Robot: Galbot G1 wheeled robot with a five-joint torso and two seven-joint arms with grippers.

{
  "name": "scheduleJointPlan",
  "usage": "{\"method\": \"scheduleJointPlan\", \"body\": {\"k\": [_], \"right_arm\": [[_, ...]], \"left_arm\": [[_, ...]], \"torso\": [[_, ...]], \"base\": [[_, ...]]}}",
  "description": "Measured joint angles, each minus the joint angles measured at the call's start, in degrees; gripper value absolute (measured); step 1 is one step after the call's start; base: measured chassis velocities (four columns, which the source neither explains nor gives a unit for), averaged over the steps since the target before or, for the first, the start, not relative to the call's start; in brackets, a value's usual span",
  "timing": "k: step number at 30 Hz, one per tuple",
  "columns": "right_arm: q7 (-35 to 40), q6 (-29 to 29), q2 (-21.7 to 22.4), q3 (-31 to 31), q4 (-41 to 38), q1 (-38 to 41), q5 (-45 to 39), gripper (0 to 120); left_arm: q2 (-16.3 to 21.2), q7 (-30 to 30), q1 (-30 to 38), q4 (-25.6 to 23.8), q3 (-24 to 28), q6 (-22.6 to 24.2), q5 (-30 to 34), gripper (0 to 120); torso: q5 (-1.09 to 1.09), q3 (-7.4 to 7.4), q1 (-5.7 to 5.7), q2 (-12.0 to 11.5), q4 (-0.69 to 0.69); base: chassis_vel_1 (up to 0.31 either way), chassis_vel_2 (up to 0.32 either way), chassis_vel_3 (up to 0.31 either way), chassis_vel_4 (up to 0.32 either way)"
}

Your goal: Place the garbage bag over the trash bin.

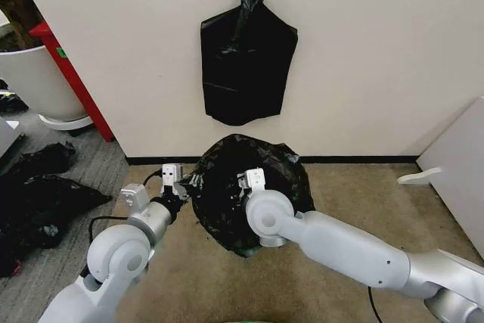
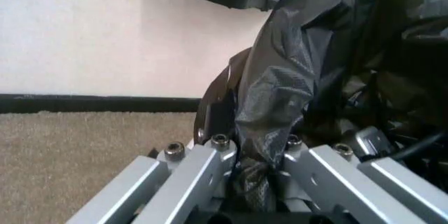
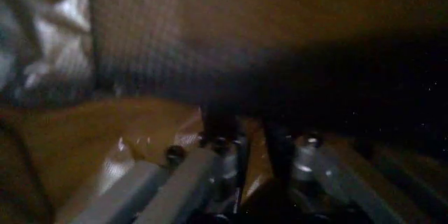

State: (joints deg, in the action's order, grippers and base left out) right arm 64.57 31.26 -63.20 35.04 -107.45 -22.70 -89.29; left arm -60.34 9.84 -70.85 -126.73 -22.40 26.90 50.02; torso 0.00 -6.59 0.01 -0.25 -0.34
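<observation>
Head view: garbage bag (image 1: pixel 249 187) draped as a wrinkly black mound over what I take to be the trash bin, on the carpet floor (image 1: pixel 355 194) by the wall; bin hidden under the film. Left pincer (image 1: pixel 181 187) reaches in low at the bag's left edge, forearm near level, likely holding the rim out so the film spreads. Right arm bends across from the right, wrist sunk into the top of the bag, probably pushing film down inside. Flat black bag bundle (image 1: pixel 246 58) hangs on the wall above, untouched

Left wrist view: left pincer (image 2: pixel 253 174) pressed together on a twisted fold of garbage bag (image 2: pixel 280 77), film pulled taut upward

Right wrist view: right pincer (image 3: pixel 245 153) among dark, brownish folds of the garbage bag film; pinching or not, cannot tell
</observation>
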Motion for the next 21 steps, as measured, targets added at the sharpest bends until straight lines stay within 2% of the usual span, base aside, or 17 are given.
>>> {"method": "scheduleJointPlan", "body": {"k": [7,8,11,15,17,21], "right_arm": [[1.2,-0.4,0.5,0.1,-2.5,0.6,-0.2,41],[1.2,-0.4,0.5,0.1,-2.5,0.6,-0.2,41],[1.4,-0.5,0.5,0.0,-3.5,1.5,-1.1,51],[2.2,-0.5,0.3,0.0,-4.9,2.5,-3.1,71],[2.3,-0.5,0.3,0.0,-5.1,2.6,-3.5,74],[2.6,-0.5,0.8,0.2,-5.9,2.1,-4.2,92]], "left_arm": [[0.2,0.1,0.8,1.7,0.1,0.2,-0.6,3],[0.2,0.1,0.8,1.7,0.1,0.2,-0.6,3],[0.2,0.2,1.0,2.1,0.1,0.3,-0.7,3],[0.3,1.2,1.3,2.8,0.0,0.7,-0.8,3],[0.3,1.2,1.5,2.9,-0.1,0.7,-0.8,3],[0.8,1.4,2.2,3.4,-0.3,0.9,-0.7,3]], "torso": [[0.00,0.00,0.00,0.0,0.00],[0.00,0.00,0.00,0.0,0.00],[0.00,0.00,0.00,0.0,0.00],[-0.01,0.00,0.00,0.0,0.01],[-0.01,0.00,0.00,0.0,0.01],[0.00,0.00,0.00,0.0,0.00]], "base": [[0.000,0.000,0.000,0.000],[0.000,0.000,0.000,0.000],[0.000,0.000,0.000,0.000],[0.000,0.000,0.000,0.000],[0.000,0.000,0.000,0.000],[0.000,0.000,0.000,0.000]]}}
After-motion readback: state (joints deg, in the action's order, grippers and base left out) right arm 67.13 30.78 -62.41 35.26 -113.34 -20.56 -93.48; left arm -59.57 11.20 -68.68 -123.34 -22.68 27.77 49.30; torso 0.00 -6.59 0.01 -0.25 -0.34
